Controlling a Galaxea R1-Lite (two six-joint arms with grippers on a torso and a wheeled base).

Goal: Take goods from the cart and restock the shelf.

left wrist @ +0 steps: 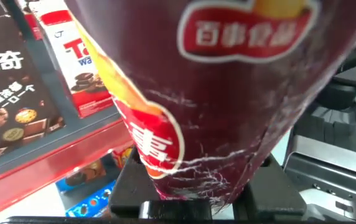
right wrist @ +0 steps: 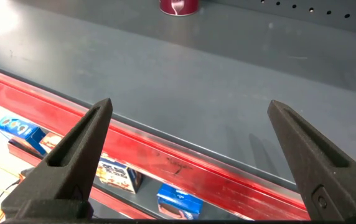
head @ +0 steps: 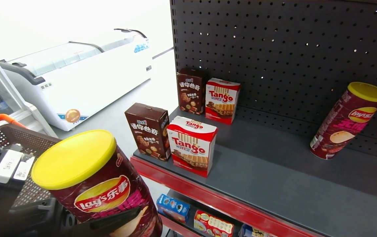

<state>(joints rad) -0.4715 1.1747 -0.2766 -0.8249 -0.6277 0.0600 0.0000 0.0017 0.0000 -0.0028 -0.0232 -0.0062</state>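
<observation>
Chip cans, two: held can (head: 93, 184) clamped in left gripper (left wrist: 193, 196), between cart (head: 10, 138) and shelf (head: 274, 177); second can (head: 348, 120) on shelf's right, by pegboard (head: 274, 49). Brown boxes (head: 149, 131) two, wafer boxes (head: 191, 146) two, on shelf's left. Right gripper (right wrist: 190, 106) spread open, empty, over shelf front edge.

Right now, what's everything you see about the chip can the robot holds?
The chip can is a dark-red tube with a plastic-looking yellow lid closed on top. A yellow-and-red logo and a chip picture show on its side. It tilts, clamped low on its body by the left gripper, in front of the shelf, near its left end.
</observation>
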